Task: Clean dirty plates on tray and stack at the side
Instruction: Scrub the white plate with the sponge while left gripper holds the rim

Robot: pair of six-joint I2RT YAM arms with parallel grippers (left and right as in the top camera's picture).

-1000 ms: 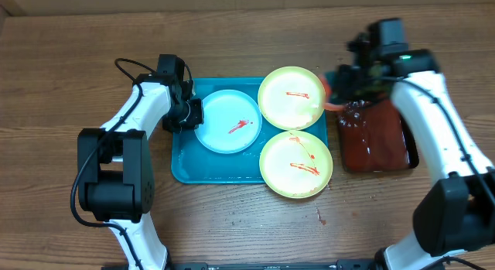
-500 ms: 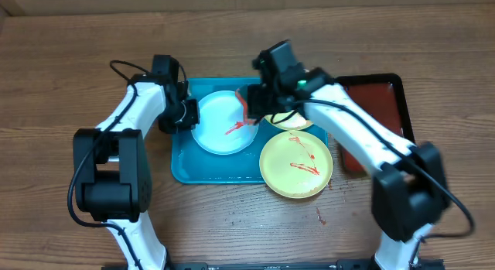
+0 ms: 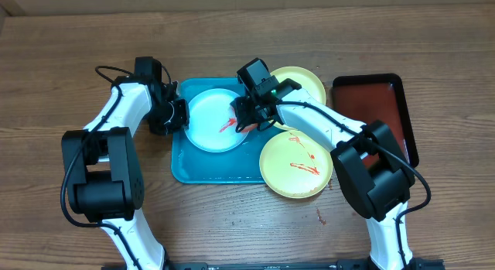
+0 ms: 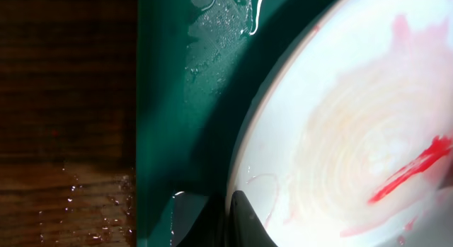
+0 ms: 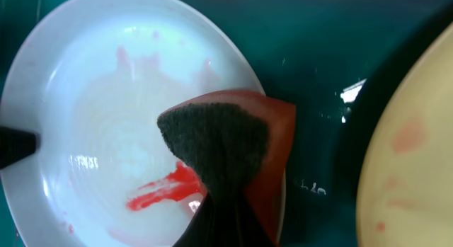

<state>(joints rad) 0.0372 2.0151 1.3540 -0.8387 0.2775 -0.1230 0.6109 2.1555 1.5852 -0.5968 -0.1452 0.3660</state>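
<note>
Left gripper (image 3: 179,115) — jaws clamped on the left rim of the mint-white plate (image 3: 207,124), which sits in the left half of the tray (image 3: 186,168). The tray lies on the counter (image 3: 69,53), long axis left-right. Right gripper (image 3: 247,117) — jaws pinching a red sponge (image 5: 233,144) over that plate's diagonal sauce streak (image 5: 159,192).

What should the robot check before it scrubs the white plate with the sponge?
1. Is the sponge gripped in the right gripper? ok.
2. Is the sponge over the white plate? ok.
3. Is the left gripper pinching the plate's rim to steady it? ok.
4. Is the red sauce streak wiped off? not ok, it is there.
5. Is the plate lying flat in the tray? cannot tell.
6. Is the sponge pressing on the plate? cannot tell.
</note>
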